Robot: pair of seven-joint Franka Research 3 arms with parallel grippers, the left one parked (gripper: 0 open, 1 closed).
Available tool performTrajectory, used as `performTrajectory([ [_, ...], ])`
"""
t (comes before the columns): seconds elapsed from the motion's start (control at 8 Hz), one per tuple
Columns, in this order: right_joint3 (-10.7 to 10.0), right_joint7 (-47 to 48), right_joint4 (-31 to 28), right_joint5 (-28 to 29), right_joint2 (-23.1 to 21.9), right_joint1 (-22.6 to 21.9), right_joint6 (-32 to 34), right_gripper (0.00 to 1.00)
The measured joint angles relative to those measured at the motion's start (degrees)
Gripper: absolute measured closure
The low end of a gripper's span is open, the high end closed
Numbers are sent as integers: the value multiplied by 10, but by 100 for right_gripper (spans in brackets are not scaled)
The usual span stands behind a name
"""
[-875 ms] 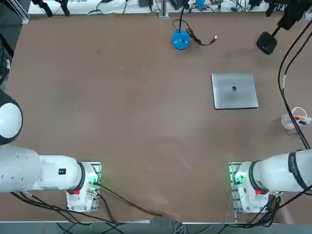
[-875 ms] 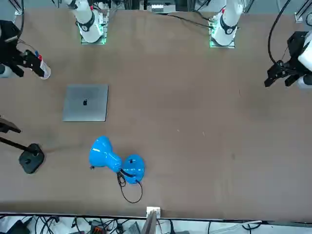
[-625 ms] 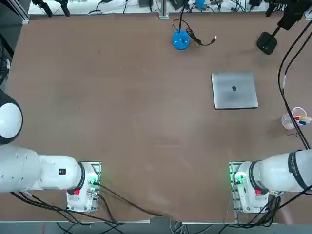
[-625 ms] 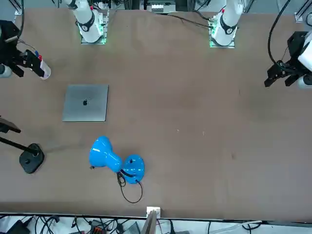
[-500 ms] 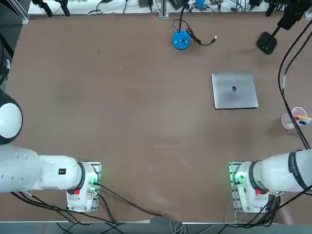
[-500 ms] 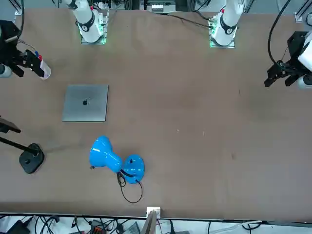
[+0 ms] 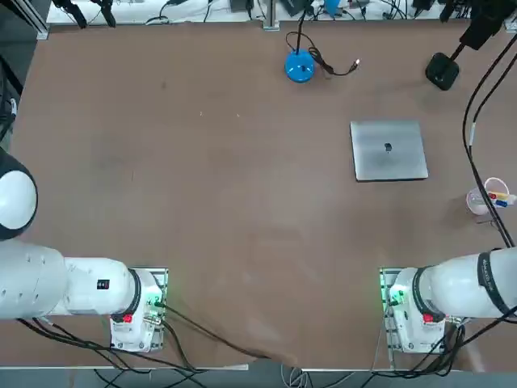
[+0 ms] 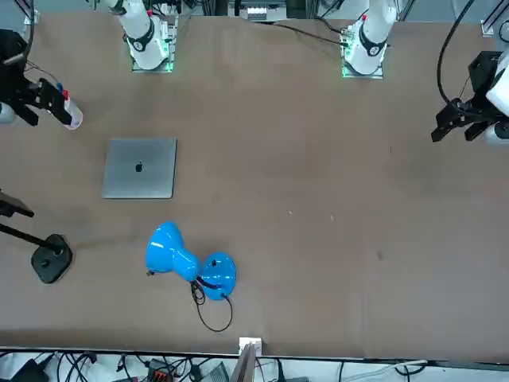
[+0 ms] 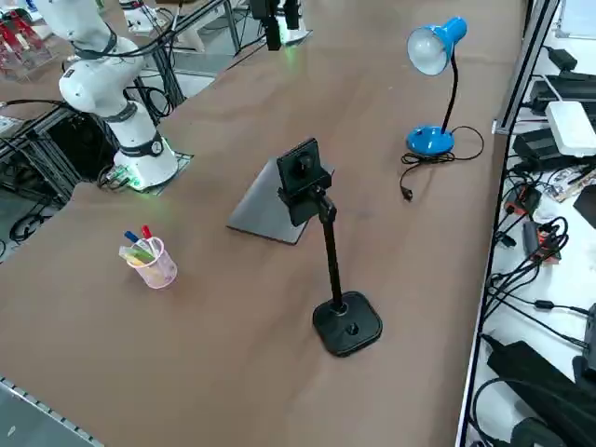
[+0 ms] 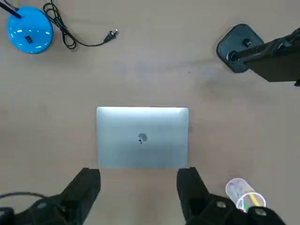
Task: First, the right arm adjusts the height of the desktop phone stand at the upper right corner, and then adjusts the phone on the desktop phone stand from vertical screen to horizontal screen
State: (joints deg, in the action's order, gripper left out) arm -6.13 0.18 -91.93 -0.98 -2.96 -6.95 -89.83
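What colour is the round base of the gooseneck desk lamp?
Bright blue, clearest in the right side view.

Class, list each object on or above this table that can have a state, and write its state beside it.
Right claw: open, above the table
Laptop: lid closed
Desktop phone stand: standing upright
Blue desk lamp: standing, unplugged
Lamp plug: loose on the table
Pen cup: upright, holding pens

The right arm's claw (image 10: 138,194) hovers wide open over the table (image 10: 145,89).
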Motion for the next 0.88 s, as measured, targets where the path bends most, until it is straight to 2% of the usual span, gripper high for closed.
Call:
performTrajectory([
  [0.25, -13, -1, 34, 0, 14, 21, -5, 0],
  [0.62, -30, -8, 100, -1, 69, 64, -13, 0],
  [0.88, -34, -23, 138, -2, 102, 105, -32, 0],
])
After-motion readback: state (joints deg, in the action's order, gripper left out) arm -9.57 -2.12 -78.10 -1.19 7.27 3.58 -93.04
